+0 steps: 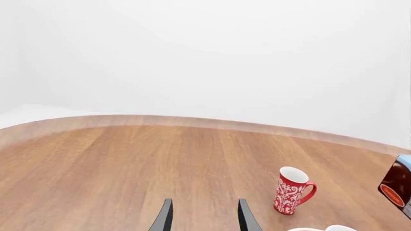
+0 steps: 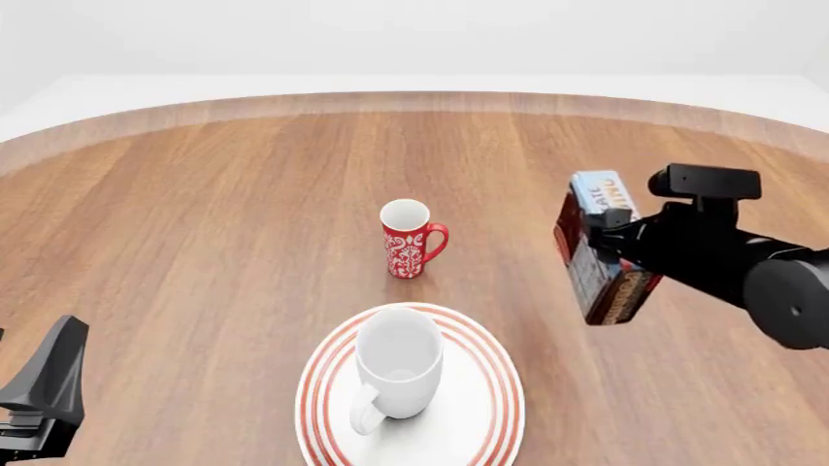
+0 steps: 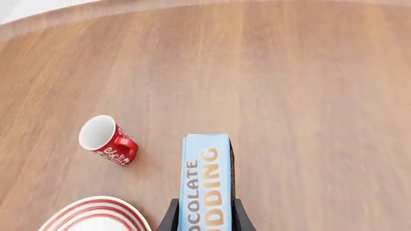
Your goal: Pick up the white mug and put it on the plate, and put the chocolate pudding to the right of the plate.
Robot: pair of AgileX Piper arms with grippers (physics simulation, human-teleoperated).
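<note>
The left gripper (image 2: 39,388) waits low at the near left, its fingers apart and holding nothing. One white mug (image 2: 398,369) stands on the one plate (image 2: 499,408), handle toward the camera. Behind stands one red mug (image 2: 410,238). On the right, the right gripper (image 3: 203,214) squeezes the chocolate pudding (image 2: 599,252) in the air; only its wrist view shows the box pointing away along the fingers.

Table (image 2: 194,223) matt wood grain; white mug (image 2: 399,364), plate (image 2: 492,408) smooth ceramic; pudding box (image 3: 205,178) printed card.
</note>
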